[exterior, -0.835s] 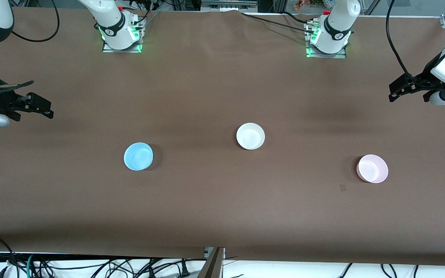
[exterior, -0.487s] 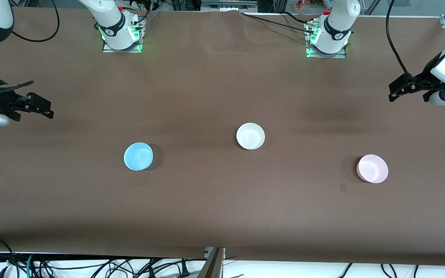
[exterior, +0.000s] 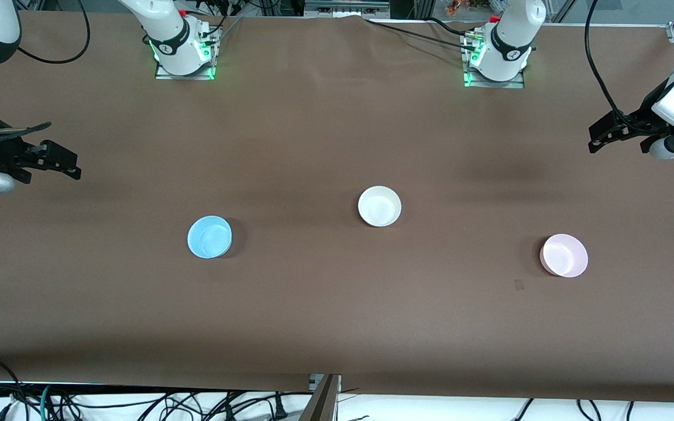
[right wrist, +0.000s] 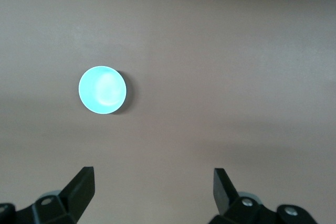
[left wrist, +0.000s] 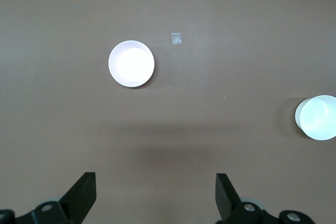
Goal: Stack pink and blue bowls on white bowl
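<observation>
Three bowls sit apart on the brown table. The white bowl [exterior: 379,206] is in the middle. The light blue bowl [exterior: 209,237] lies toward the right arm's end, and the pale pink bowl [exterior: 564,255] toward the left arm's end; both are a little nearer the front camera. My right gripper [exterior: 50,171] hangs open and empty over its end of the table; its wrist view shows the blue bowl [right wrist: 102,89] past its gripper [right wrist: 152,190]. My left gripper [exterior: 618,142] hangs open and empty over its end; past its gripper [left wrist: 155,192], its wrist view shows the pink bowl [left wrist: 131,63] and the white bowl [left wrist: 316,117].
A small scrap of tape [exterior: 518,285] lies on the table beside the pink bowl, nearer the front camera; it also shows in the left wrist view [left wrist: 176,39]. The arm bases [exterior: 184,52] [exterior: 495,58] stand along the table's back edge. Cables hang below the front edge.
</observation>
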Tool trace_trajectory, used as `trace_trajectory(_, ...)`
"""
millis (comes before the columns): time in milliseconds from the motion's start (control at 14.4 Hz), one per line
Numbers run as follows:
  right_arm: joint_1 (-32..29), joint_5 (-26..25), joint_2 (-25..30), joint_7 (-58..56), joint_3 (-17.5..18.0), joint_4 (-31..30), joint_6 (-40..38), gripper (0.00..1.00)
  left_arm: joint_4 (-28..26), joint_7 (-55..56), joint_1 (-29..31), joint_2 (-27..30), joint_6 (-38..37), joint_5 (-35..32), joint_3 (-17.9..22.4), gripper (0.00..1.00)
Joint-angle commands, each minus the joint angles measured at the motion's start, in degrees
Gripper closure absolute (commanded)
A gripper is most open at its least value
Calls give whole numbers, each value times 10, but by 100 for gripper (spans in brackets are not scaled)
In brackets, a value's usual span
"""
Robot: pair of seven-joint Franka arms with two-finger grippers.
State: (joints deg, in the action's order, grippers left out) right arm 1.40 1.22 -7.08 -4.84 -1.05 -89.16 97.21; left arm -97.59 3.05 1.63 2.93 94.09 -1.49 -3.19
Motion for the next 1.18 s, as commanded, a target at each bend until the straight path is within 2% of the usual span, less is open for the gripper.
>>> trace_trajectory(0, -5, -3, -4, -7, 3, 11, -9, 0, 19, 1, 4, -8, -18, 11, -2, 0)
trace_trajectory(1113, -5, -3, -4, -7, 3, 11, -9, 0, 19, -3, 2, -23, -29, 8, -2, 0)
